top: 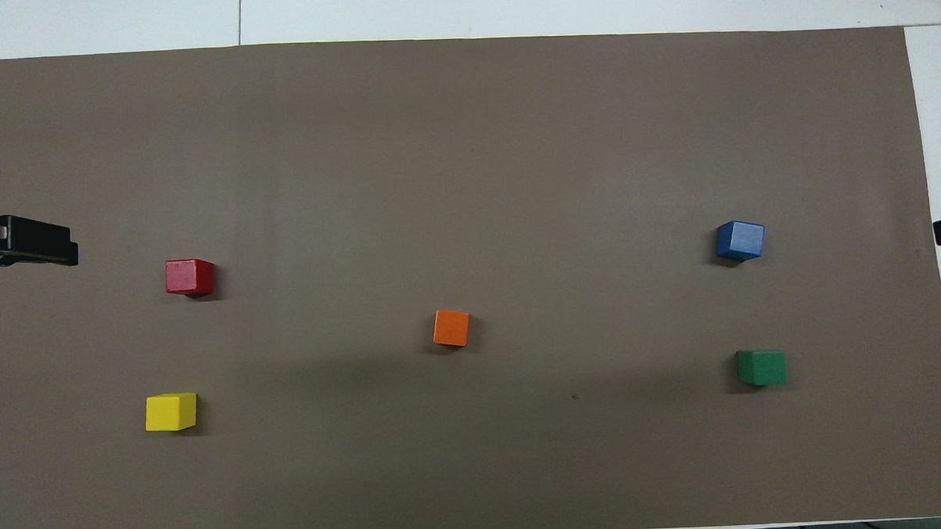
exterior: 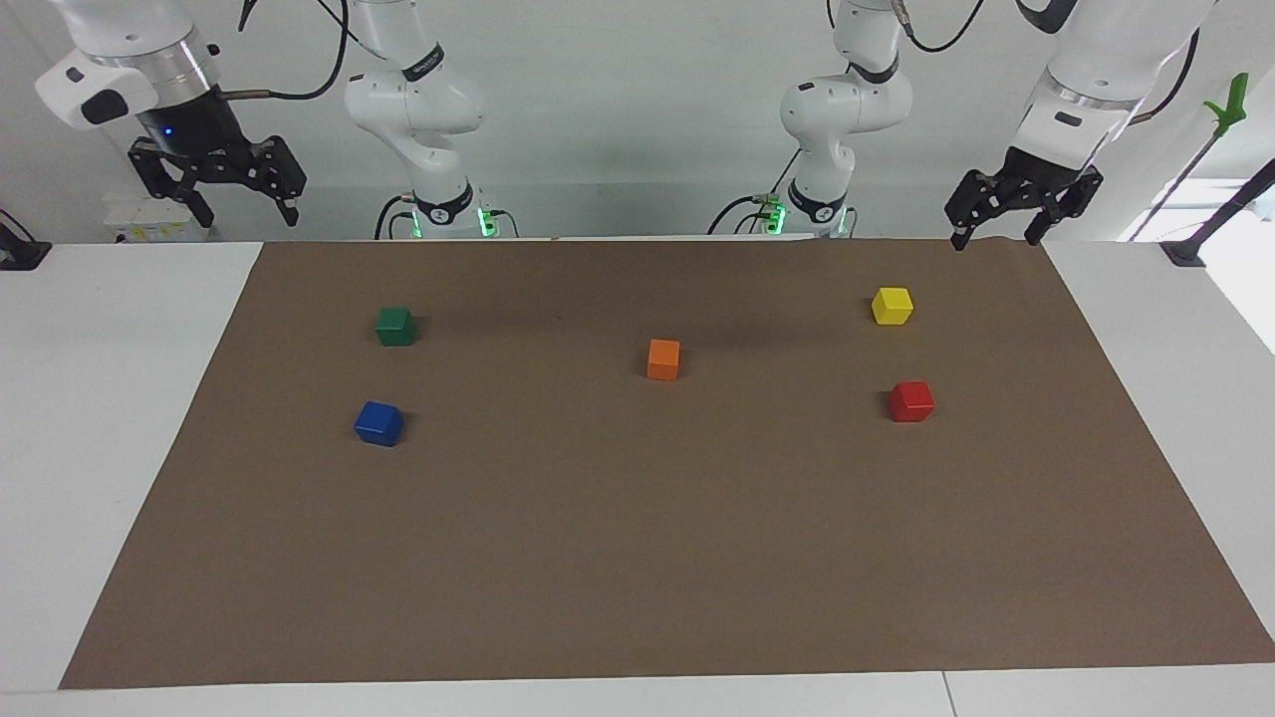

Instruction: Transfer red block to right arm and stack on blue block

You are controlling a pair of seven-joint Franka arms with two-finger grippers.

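1. Five cubes sit singly on the brown mat; nothing is stacked and nothing is held, so the task has not yet begun
2. Left gripper: raised over the mat at the left arm's end, fingers spread wide, empty
3. Right gripper: raised off the mat at the right arm's end, fingers spread wide, empty; the right arm waits
4. Red block: flat on the mat toward the left arm's end, farther from the robots than the yellow block and well apart from it
5. Blue block: flat on the mat toward the right arm's end, farther from the robots than the green block, turned slightly askew to the mat's edges
6. Orange block: near mid-table, between the two ends
7. Governing relation: the red block lies inward from the left gripper, toward mid-table. The left arm is clearly the nearer one, so it should make the pick
8. Long axis: none, since the red block is a cube; either pair of side faces should suit the fingers
9. Caution: the reach likely passes clear of the yellow block, but keep height until above the red block
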